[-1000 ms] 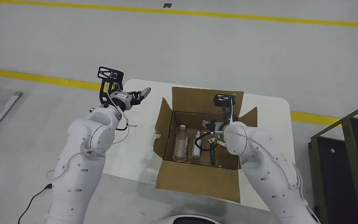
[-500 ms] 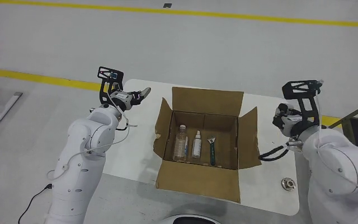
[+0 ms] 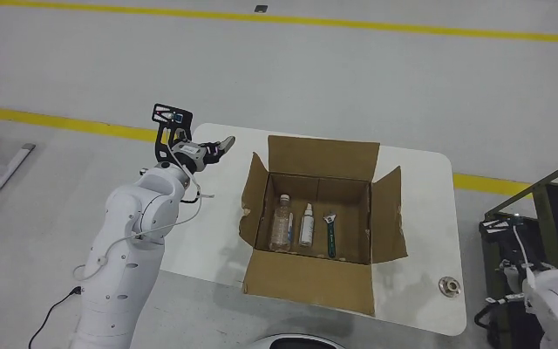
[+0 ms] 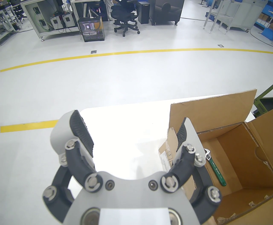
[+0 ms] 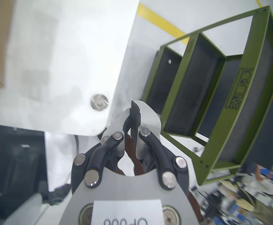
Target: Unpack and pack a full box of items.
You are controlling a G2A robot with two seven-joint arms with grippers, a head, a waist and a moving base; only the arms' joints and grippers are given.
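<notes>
Box (image 3: 309,283) stands flaps open; left jaws apart near its edge; right jaws shut on nothing.

Box (image 3: 309,281) open on top, raised flaps (image 3: 323,157) ringing it

Floor (image 3: 349,78): pale grey, smooth, evenly lit, with some glare. A far yellow line (image 3: 288,17) crosses it well beyond the white table (image 3: 418,174). A near yellow line (image 3: 78,124) runs up to the table on both sides. A small dark floor plate (image 4: 93,51) sits just beside the far line. Beyond that line stand a black office chair (image 4: 125,19), a glass-sided computer tower (image 4: 91,29), an aluminium-framed bench (image 4: 42,19), a black cabinet (image 4: 166,10) and open metal shelving (image 4: 232,12). A green metal rack (image 5: 213,95) stands just beside the table's edge.
</notes>
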